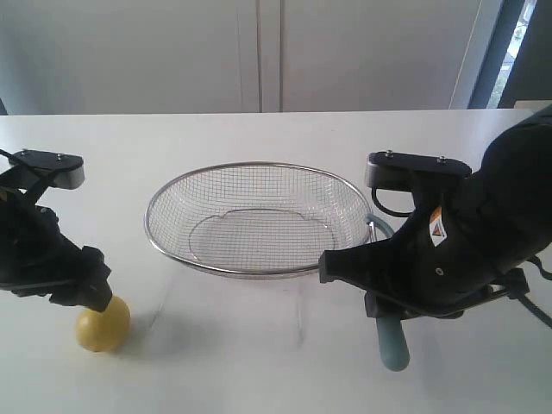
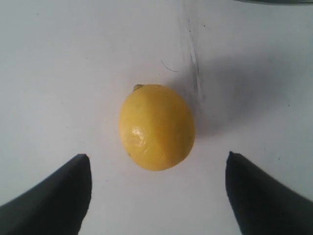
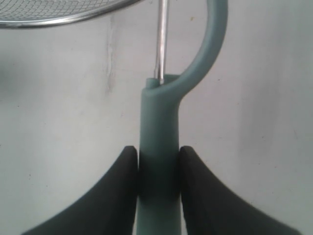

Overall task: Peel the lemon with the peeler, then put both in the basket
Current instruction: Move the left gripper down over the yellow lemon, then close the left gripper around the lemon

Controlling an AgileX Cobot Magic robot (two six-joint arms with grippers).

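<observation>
R arm [image 1: 466,250] low, fingers [image 3: 112,196] pinching peeler [image 3: 159,137].

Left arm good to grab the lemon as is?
Probably yes: its jaws stand wide open, wider than the lemon, which lies on bare table right ahead, with nothing in between.

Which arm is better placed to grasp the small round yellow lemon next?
Left. The left gripper is open right at the lemon on the white table; the right gripper is shut on the slim teal-handled peeler.
</observation>
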